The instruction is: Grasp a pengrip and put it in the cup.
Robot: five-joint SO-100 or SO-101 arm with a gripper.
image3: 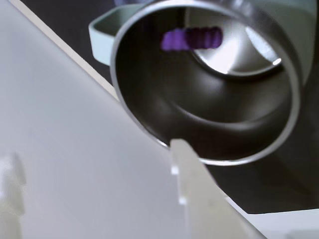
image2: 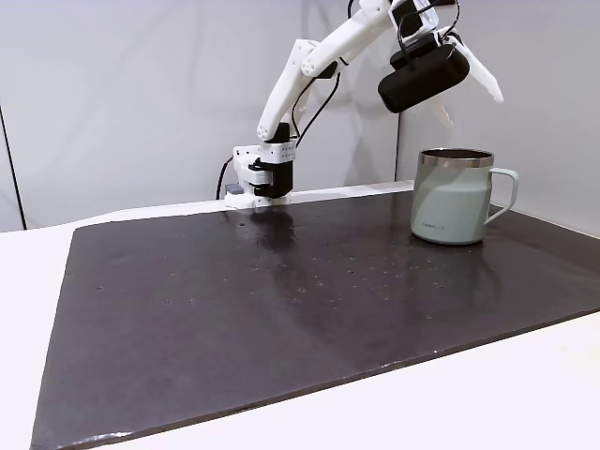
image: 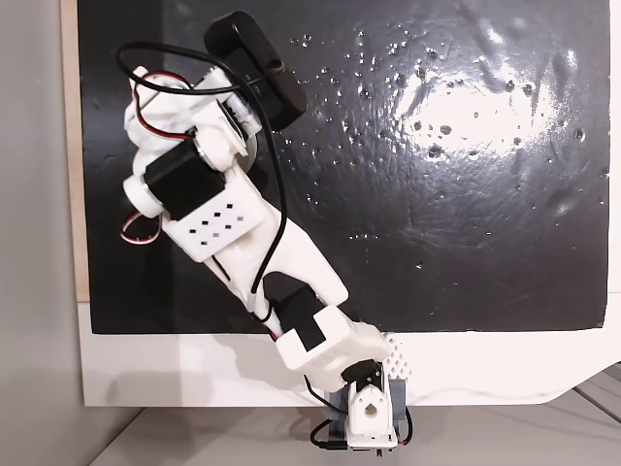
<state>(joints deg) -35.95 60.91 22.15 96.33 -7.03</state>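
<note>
The cup (image2: 450,202) is a pale metal mug with a silver rim and a side handle, standing at the right of the black mat in a fixed view. My gripper (image2: 473,111) hangs just above its mouth, open, with the two white fingers spread apart and nothing between them. The wrist view looks straight down into the cup (image3: 199,114). Inside it the purple ribbed pengrip (image3: 192,39) shows slightly blurred against the shiny bottom. One white finger (image3: 194,199) reaches in from the lower edge, well clear of the pengrip.
The black mat (image2: 281,300) covers most of the white table. My arm's base (image2: 262,178) stands at the mat's far edge. From above, the arm (image: 252,233) stretches over the mat's left part, with its black wrist camera (image: 257,68) at the top.
</note>
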